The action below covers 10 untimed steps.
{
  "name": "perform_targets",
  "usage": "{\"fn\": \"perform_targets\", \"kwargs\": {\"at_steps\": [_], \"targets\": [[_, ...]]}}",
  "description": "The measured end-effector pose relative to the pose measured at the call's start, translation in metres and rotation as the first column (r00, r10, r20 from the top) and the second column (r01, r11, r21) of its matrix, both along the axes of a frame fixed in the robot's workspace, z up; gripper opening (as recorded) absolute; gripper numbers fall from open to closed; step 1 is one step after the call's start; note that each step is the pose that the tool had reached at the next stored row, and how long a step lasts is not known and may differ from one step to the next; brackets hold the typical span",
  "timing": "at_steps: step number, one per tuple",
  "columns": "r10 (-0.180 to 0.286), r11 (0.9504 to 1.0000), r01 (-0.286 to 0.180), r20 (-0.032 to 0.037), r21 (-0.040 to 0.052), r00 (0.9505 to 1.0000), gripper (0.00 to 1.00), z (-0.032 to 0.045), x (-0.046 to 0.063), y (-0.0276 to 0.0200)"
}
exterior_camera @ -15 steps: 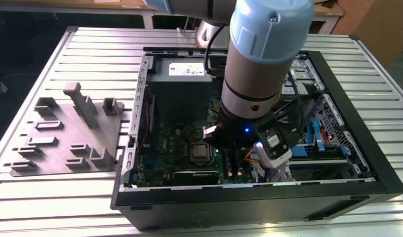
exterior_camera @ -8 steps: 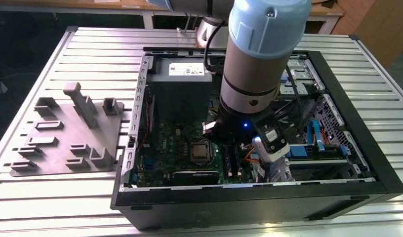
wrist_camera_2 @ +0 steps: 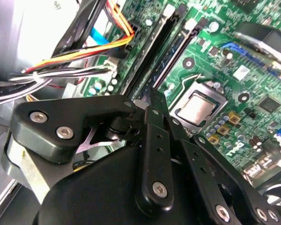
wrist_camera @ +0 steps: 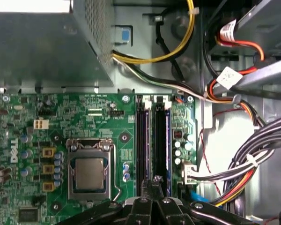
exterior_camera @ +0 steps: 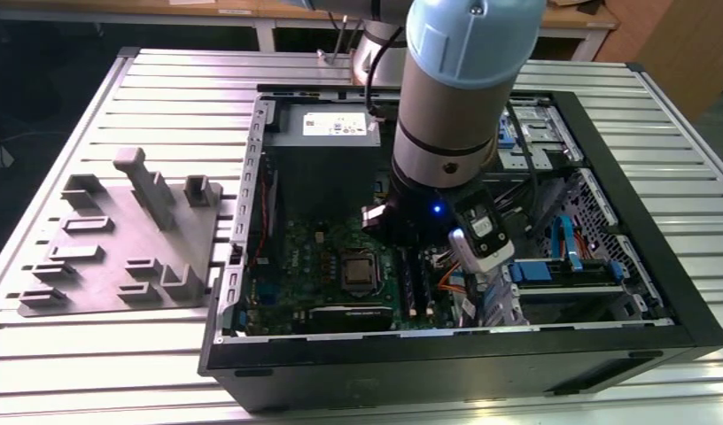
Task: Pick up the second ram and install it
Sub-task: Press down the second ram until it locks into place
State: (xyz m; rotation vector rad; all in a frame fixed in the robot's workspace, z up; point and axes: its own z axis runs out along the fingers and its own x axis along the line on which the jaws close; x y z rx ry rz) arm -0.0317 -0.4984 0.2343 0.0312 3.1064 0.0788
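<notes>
**Reaching into the open computer, the arm's gripper meets the memory slots**

Hovering low over the board, the gripper (wrist_camera: 155, 182) shows its two black fingers (wrist_camera: 152, 183) drawn together, no gap visible between the tips. In the second wrist view the gripper (wrist_camera_2: 152, 101) ends right at the near end of the two long black memory slots. Whether the tips actually pinch anything cannot be told.

The second ram (wrist_camera: 167, 140), a thin bluish stick, stands on edge in the slot farther from the processor socket (wrist_camera: 90, 171). It runs straight away from the fingertips, and in the second wrist view it shows as a blue strip (wrist_camera_2: 175, 51) between the dark rails.

Around the slots spreads the green motherboard (wrist_camera: 61, 112), with the gray power-supply box (wrist_camera: 37, 47) beyond it. Bundled cables (wrist_camera: 253, 159) in yellow, red, black and white lie to the slots' other side.

In the exterior view, the arm (exterior_camera: 456, 88) plunges into the black computer case (exterior_camera: 456, 363), the slots showing just below its wrist. The case lies open on a ribbed metal table (exterior_camera: 160, 80). A gray moulded fixture plate (exterior_camera: 113, 239) lies just beside the case, on the exterior view's left.
</notes>
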Motion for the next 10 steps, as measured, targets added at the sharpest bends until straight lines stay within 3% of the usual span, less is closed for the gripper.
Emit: {"fn": "perform_targets", "kwargs": {"at_steps": [10], "targets": [[0.000, 1.0000, 0.000, 0.0000, 0.0000, 1.0000, 0.10, 0.0043, 0.0000, 0.0005]]}}
